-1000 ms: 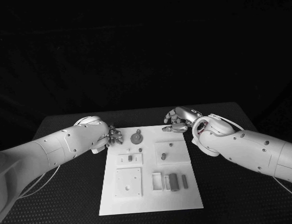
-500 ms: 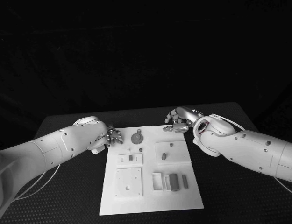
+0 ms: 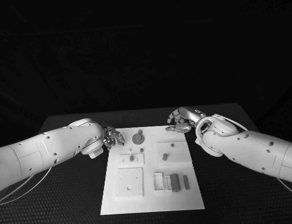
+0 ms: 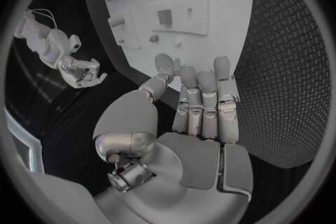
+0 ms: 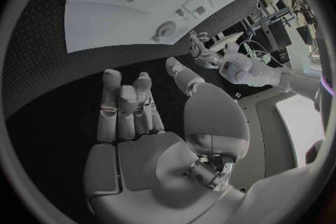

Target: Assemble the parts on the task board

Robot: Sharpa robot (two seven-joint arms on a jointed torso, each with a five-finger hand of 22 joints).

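Hands have barely shifted: the left hand [image 3: 112,136] has eased slightly down the left edge of the task board [image 3: 153,198], the right hand [image 3: 180,120] hovers at its upper right corner. The left holds a small part between thumb and index finger, the right is empty. The other parts lie untouched mid-frame, so assembly hasn't begun.

Left hand [image 3: 112,137] holding a small part, fingers extended together, right hand [image 3: 181,121] empty, fingers loosely curled
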